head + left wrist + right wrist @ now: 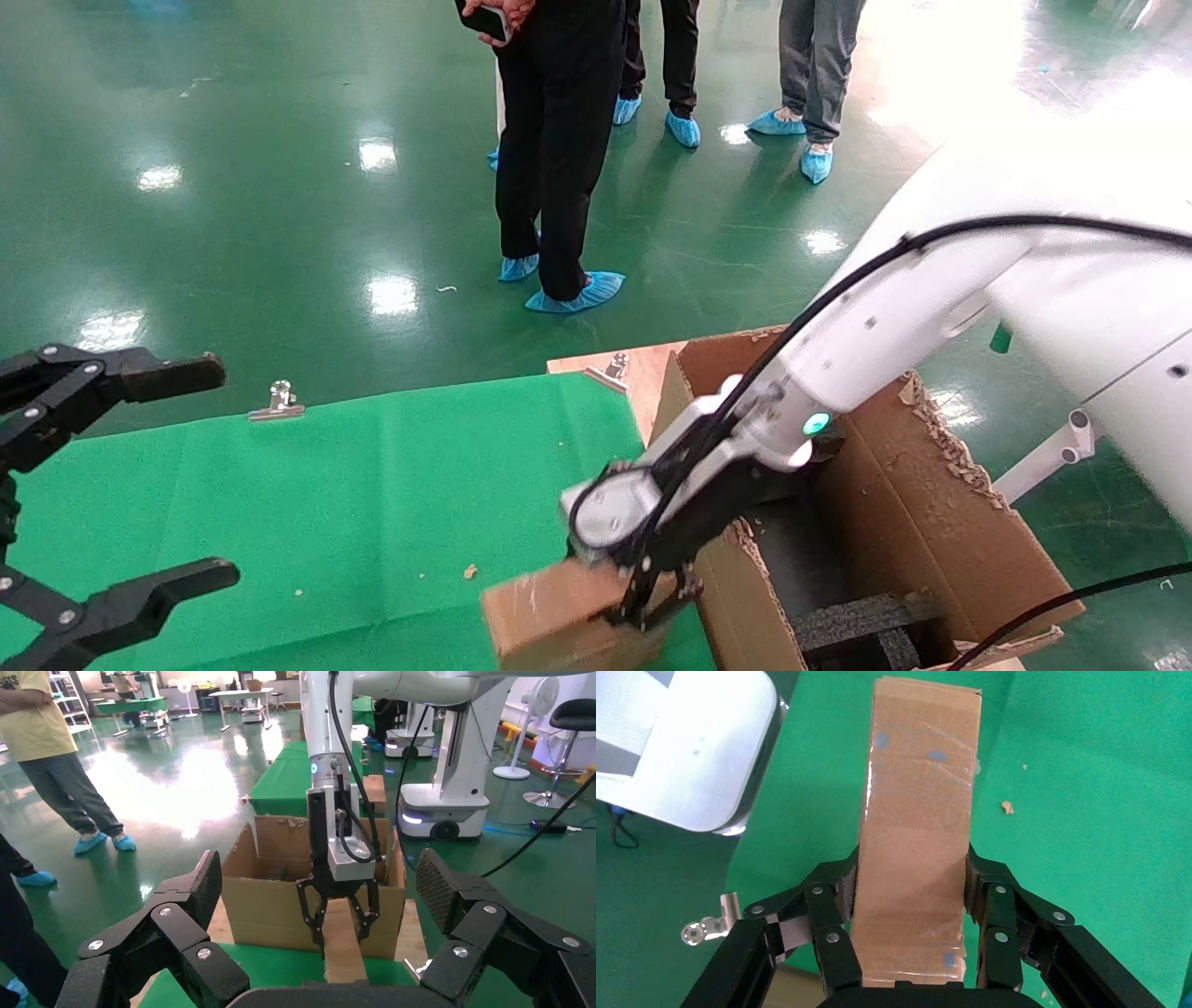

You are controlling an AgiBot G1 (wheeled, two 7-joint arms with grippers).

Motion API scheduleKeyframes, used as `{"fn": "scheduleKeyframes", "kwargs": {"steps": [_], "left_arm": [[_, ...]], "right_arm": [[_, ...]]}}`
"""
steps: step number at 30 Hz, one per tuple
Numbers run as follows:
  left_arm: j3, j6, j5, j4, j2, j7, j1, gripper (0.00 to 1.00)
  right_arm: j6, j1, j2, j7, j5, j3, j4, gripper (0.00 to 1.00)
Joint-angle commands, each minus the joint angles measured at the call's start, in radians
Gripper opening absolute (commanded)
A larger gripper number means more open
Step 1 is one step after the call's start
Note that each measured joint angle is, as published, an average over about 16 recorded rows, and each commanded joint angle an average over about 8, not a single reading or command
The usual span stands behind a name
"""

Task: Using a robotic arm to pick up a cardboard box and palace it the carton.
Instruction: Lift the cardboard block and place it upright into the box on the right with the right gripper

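My right gripper (647,601), on the white arm with the green ring (816,423), is shut on the small brown cardboard box (549,620). It holds the box over the green cloth, just left of the carton (917,522). In the right wrist view the pads (847,881) press both long sides of the taped box (919,818). The left wrist view shows the same grip (342,934) on the box (342,952) in front of the carton (270,903). My left gripper (140,485) is open and empty at the far left.
Black foam blocks (861,620) lie inside the carton, whose flap edges are ragged. The green cloth (372,503) is clipped to a wooden board (643,373) with metal clips (276,403). People in blue shoe covers (559,168) stand on the green floor beyond.
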Motion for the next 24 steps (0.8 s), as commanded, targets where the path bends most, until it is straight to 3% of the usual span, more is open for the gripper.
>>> {"fn": "scheduleKeyframes", "kwargs": {"steps": [1,14,24], "left_arm": [[0.000,0.000,0.000,0.000,0.000,0.000,0.000,1.00],[0.000,0.000,0.000,0.000,0.000,0.000,0.000,1.00],[0.000,0.000,0.000,0.000,0.000,0.000,0.000,1.00]], "right_arm": [[0.004,0.001,0.002,0.003,0.001,0.000,0.000,0.00],[-0.016,0.222,0.072,-0.045,0.085,0.046,-0.133,0.00],[-0.023,0.384,0.127,-0.100,0.145,-0.014,-0.228,0.00]]}}
